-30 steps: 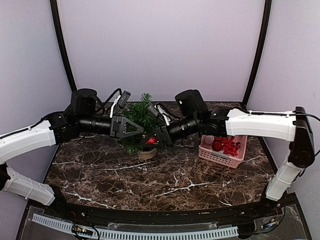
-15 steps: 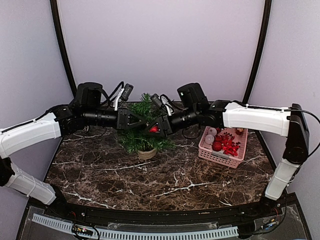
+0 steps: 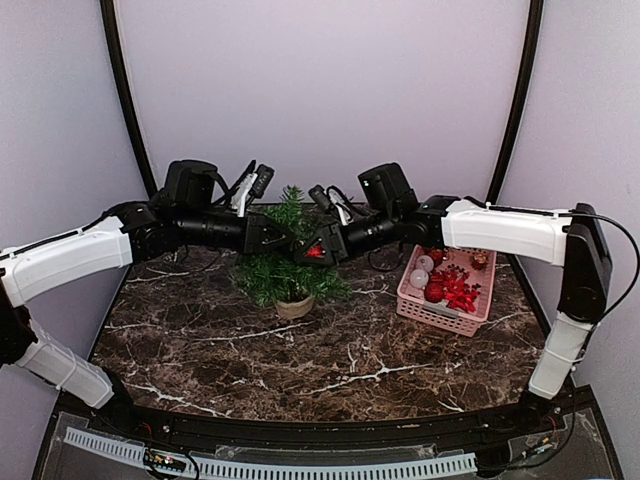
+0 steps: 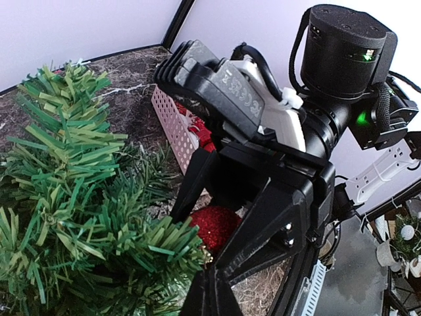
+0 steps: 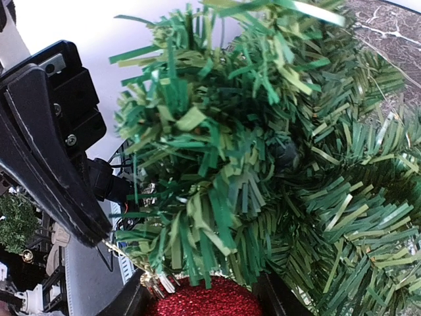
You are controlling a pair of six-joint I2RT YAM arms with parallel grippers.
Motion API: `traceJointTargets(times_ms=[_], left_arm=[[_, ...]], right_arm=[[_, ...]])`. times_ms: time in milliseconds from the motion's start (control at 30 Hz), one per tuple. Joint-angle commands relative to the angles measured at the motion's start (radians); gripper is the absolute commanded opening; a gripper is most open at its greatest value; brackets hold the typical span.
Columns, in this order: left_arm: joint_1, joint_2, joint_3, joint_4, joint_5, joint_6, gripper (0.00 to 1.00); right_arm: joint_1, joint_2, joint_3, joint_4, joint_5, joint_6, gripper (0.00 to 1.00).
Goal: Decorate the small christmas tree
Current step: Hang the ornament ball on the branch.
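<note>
Long white moulded link shells (image 3: 505, 232) are joined by black cylindrical motor housings (image 4: 345, 46), on which green indicator lights (image 4: 360, 119) are lit. Black cables (image 4: 258, 56) are routed over the wrists. Silver screws (image 4: 287, 228) are set in the black angular right gripper (image 4: 212, 230), beneath a grey-and-white embossed bracket (image 4: 263, 99).

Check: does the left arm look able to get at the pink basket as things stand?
Probably not directly. The left gripper sits by the top of the small christmas tree, and that tree and the right gripper, shut on a red ornament, lie between it and the pink basket.
</note>
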Motion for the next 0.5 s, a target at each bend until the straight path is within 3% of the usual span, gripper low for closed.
traceJointTargets(times_ms=[0,200,467], left_arm=[[0.004,-0.001,0.038,-0.021,-0.042,0.035,0.04],[0.004,-0.001,0.040,-0.033,-0.034,0.031,0.14],[0.004,-0.019,0.026,-0.031,-0.030,0.009,0.19]], right_arm=[[-0.012,0.019,0.038,0.010,-0.028,0.011,0.37],[-0.012,0.015,0.031,0.014,-0.039,0.008,0.36],[-0.012,-0.006,0.008,0.027,-0.041,0.013,0.36]])
